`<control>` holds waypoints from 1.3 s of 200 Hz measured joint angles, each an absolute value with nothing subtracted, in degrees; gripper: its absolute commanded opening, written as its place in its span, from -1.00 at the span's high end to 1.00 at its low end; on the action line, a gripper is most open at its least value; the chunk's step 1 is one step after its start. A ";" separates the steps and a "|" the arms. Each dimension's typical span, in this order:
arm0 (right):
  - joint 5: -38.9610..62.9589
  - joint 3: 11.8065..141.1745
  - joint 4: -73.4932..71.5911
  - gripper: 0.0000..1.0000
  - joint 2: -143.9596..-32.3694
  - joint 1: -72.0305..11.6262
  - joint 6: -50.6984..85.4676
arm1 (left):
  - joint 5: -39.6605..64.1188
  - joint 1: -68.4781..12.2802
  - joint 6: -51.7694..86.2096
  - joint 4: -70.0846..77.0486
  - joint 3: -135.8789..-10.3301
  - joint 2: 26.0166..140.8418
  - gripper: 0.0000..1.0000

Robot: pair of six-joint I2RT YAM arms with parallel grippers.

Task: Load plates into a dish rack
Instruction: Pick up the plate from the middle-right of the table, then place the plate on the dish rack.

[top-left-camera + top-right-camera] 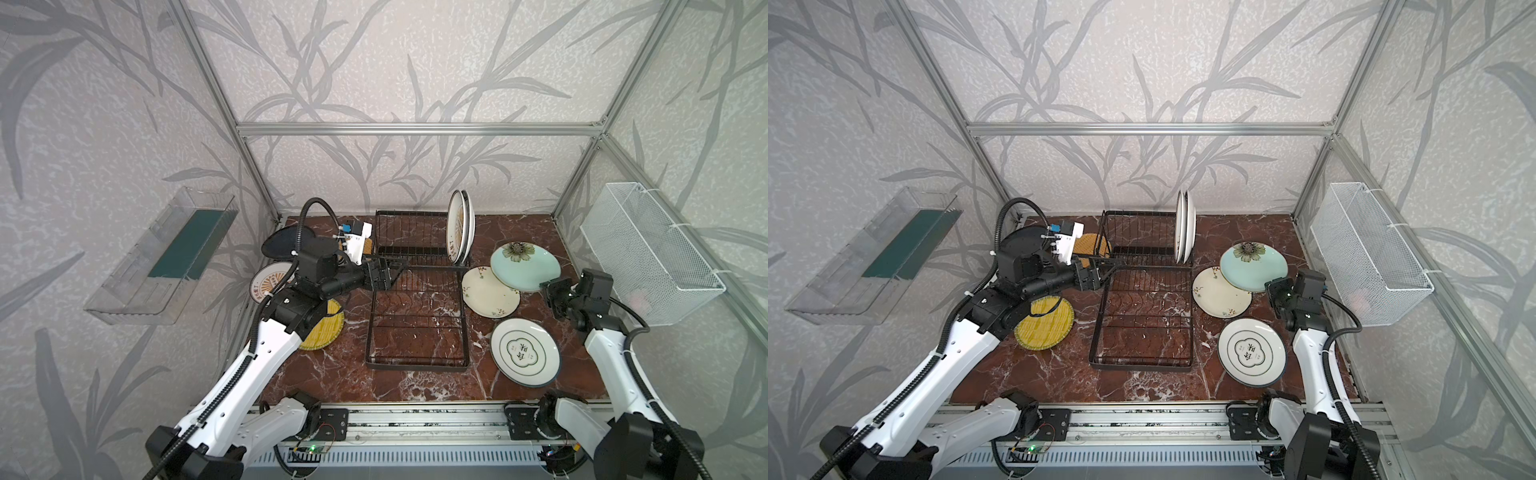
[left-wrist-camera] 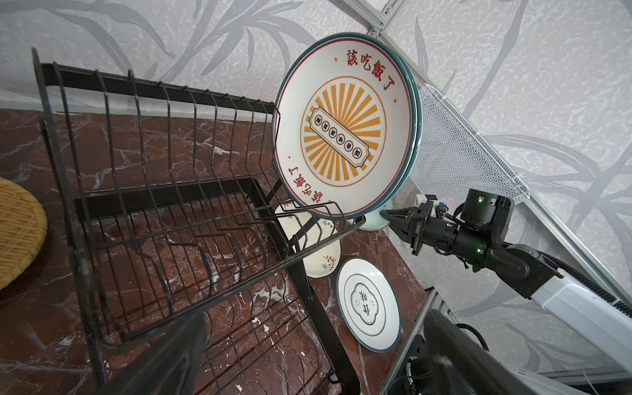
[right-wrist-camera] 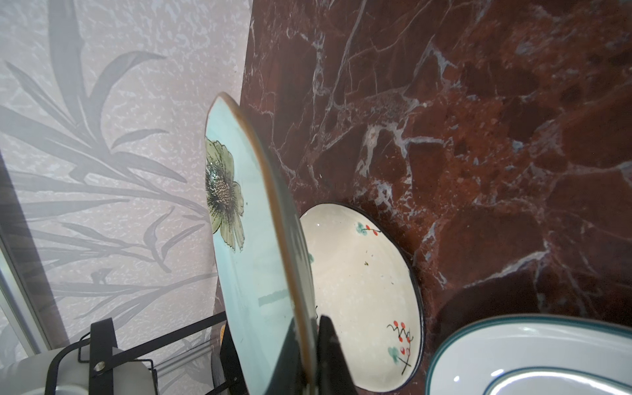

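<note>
**A:** What's nearest on the table [image 1: 332, 374]?

**B:** The emblem plate [image 1: 524, 352] lies flat at front right. The yellow plate [image 1: 322, 332] is at front left, partly under the left arm. The rack [image 1: 415, 332] sits between them, flat tray toward the front.

**A:** And the right gripper [image 1: 544, 286]?

**B:** Its fingers [image 3: 330, 355] pinch the rim of the teal plate [image 1: 524, 266]. In both top views that plate overlaps the cream plate [image 1: 488, 293]. The right wrist view shows it tilted above the cream plate.

**A:** The left gripper [image 1: 392, 270]?

**B:** Its fingers are spread wide, at the rack's left side where the tray meets the upright section.

**A:** Farther back?

**B:** Two sunburst plates [image 1: 459, 226] stand on edge, side by side, in the end slots on the right. Left of the rack, a lettered plate [image 1: 266, 284] shows from under the arm. Behind it lies the black plate [image 1: 282, 241], and an orange plate [image 1: 1090, 245] is just beside the rack's far corner
</note>
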State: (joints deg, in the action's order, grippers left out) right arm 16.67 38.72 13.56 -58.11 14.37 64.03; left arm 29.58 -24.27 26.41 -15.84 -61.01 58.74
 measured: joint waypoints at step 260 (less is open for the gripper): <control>5.17 105.08 41.58 1.00 -77.58 -11.29 62.92 | 17.91 -29.76 6.72 -14.04 -71.55 63.53 -0.98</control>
